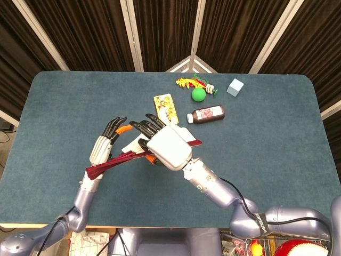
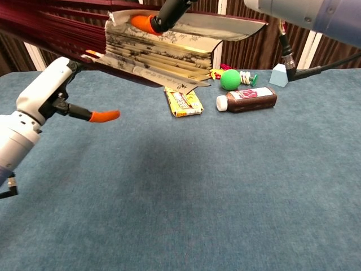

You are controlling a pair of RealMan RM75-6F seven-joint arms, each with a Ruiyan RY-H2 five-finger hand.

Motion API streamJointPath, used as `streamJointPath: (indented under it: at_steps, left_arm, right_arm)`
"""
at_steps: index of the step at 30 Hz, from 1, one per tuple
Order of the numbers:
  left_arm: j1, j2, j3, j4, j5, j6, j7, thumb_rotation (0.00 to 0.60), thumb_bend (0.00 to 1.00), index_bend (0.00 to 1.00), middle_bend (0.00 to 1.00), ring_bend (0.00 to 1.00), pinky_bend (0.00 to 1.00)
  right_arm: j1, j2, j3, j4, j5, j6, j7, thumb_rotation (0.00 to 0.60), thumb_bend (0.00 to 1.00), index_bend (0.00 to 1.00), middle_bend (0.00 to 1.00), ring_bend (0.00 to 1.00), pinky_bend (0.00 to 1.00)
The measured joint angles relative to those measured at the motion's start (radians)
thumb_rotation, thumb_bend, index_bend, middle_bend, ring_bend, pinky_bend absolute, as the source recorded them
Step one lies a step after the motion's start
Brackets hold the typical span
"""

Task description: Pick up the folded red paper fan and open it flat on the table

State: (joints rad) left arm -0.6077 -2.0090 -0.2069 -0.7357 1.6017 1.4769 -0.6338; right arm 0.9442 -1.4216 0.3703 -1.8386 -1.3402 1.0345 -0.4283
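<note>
Dark brown bottle [image 2: 246, 99] with white cap: red label with print, too small to read.
Yellow flat packet [image 2: 183, 102], just left of the bottle: printed graphics, no legible words.
Paper fan [image 2: 163, 45] leaves: dark ink markings, unreadable.

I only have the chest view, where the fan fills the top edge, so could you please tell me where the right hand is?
Observer: The right hand lies over the pleated end of the red paper fan, above the middle of the table.
Operator: Thank you, and the left hand?
Observer: The left hand sits below the fan, clear of it, with its fingers spread. It does not grip.
</note>
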Motion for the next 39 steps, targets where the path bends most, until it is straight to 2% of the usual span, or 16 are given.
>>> streamJointPath:
  at_steps: [5, 8, 12, 22, 26, 28, 32, 39]
  left_arm:
    - [-0.028, -0.064, -0.012, 0.067, 0.004, 0.042, -0.038, 0.600, 0.20, 0.22, 0.07, 0.00, 0.00]
    - [-0.041, -0.094, -0.014, 0.098, 0.005, 0.055, -0.055, 0.600, 0.20, 0.25, 0.10, 0.00, 0.00]
    - [-0.058, -0.118, -0.013, 0.127, 0.003, 0.058, -0.054, 0.600, 0.27, 0.31, 0.13, 0.00, 0.00]
    - [-0.115, -0.170, -0.040, 0.163, -0.028, 0.034, -0.013, 0.600, 0.31, 0.33, 0.15, 0.00, 0.00]
    - [-0.128, -0.182, -0.048, 0.169, -0.036, 0.029, -0.012, 0.600, 0.37, 0.39, 0.18, 0.00, 0.01]
    - [-0.134, -0.188, -0.047, 0.176, -0.037, 0.028, -0.001, 0.600, 0.40, 0.43, 0.19, 0.00, 0.04]
    - [-0.147, -0.202, -0.042, 0.190, -0.037, 0.021, 0.019, 0.600, 0.42, 0.46, 0.21, 0.00, 0.08]
    - [-0.166, -0.206, -0.040, 0.191, -0.043, 0.015, 0.061, 0.600, 0.47, 0.56, 0.28, 0.00, 0.10]
  right_arm:
    - [-0.005, 0.015, -0.004, -0.014, 0.005, 0.008, -0.005, 0.600, 0.44, 0.79, 0.18, 0.22, 0.15]
    - [-0.009, 0.025, -0.008, -0.022, 0.006, 0.012, -0.005, 0.600, 0.44, 0.79, 0.18, 0.22, 0.15]
    - [-0.014, 0.038, -0.013, -0.032, 0.005, 0.019, -0.001, 0.600, 0.44, 0.79, 0.18, 0.22, 0.15]
    - [-0.022, 0.061, -0.029, -0.042, -0.013, 0.026, 0.012, 0.600, 0.44, 0.79, 0.18, 0.22, 0.15]
    - [-0.027, 0.068, -0.038, -0.040, -0.015, 0.026, 0.020, 0.600, 0.44, 0.79, 0.18, 0.22, 0.15]
    - [-0.030, 0.072, -0.042, -0.038, -0.018, 0.026, 0.027, 0.600, 0.44, 0.79, 0.18, 0.22, 0.16]
    - [-0.035, 0.078, -0.048, -0.036, -0.025, 0.030, 0.045, 0.600, 0.44, 0.79, 0.18, 0.22, 0.17]
    - [-0.050, 0.095, -0.062, -0.036, -0.044, 0.042, 0.068, 0.600, 0.44, 0.79, 0.18, 0.22, 0.17]
